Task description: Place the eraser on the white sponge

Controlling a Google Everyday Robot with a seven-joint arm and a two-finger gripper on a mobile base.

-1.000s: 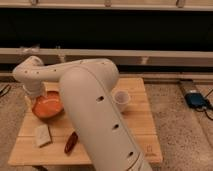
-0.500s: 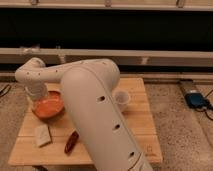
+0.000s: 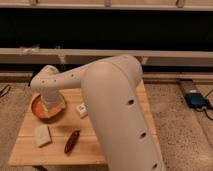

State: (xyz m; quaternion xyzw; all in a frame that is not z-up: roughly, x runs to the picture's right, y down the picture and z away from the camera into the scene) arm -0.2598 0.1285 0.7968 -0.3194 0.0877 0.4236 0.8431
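The white sponge [image 3: 42, 135] lies flat at the front left of the wooden table [image 3: 120, 150]. The eraser is in sight just right of the bowl. My big white arm [image 3: 112, 100] reaches from the lower right across to the left and bends down over the orange bowl [image 3: 38, 111]. The gripper [image 3: 50, 106] hangs at the end of the arm, low over the bowl, behind and a little right of the sponge.
A slim dark-red oblong thing [image 3: 71, 141] lies right of the sponge. The small white labelled eraser [image 3: 81, 110] stands beside the bowl. A dark wall with rails runs behind the table. A blue device [image 3: 195, 99] lies on the floor at right.
The arm's bend has shifted right and lower over the bowl. The white cup that showed right of the arm is now hidden behind it.
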